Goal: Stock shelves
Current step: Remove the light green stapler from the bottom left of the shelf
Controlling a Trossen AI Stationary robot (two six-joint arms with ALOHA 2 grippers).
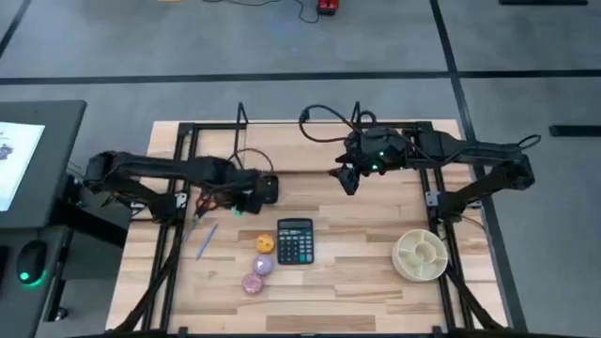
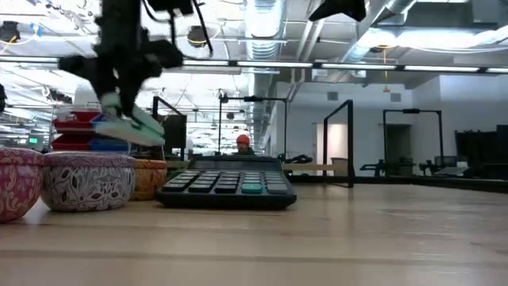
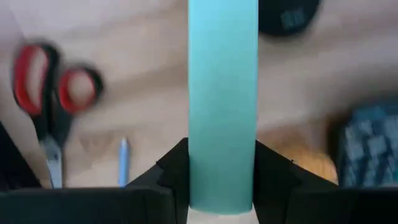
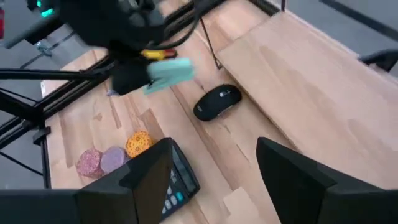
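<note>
Looking down on the table (image 1: 376, 282), you have the shelves (image 1: 310, 150) lying along its far edge, a pale plank with thin black uprights (image 1: 241, 115) at its ends, just beyond both grippers. Your left gripper (image 3: 222, 180) is raised off the tabletop and clamped on a flat teal object (image 3: 222, 99) that sticks straight out between its fingers (image 3: 177, 165); what that object is, you cannot tell. Your right gripper (image 4: 214, 168) hovers above the table just in front of the plank, its fingers spread wide with nothing between them. Toward the near edge from the right gripper and out to its side sits a round cream divided tray (image 1: 420, 254). Ahead of the left gripper lies a dark calculator (image 1: 294, 241), and next to that three small patterned tins (image 1: 258, 268) in a short row. Close beside the left gripper a black computer mouse (image 4: 216, 102) rests against the front edge of the plank. Under that gripper and to its outer side lie red-handled scissors (image 3: 53, 106) and a blue pen (image 1: 207, 238).
</note>
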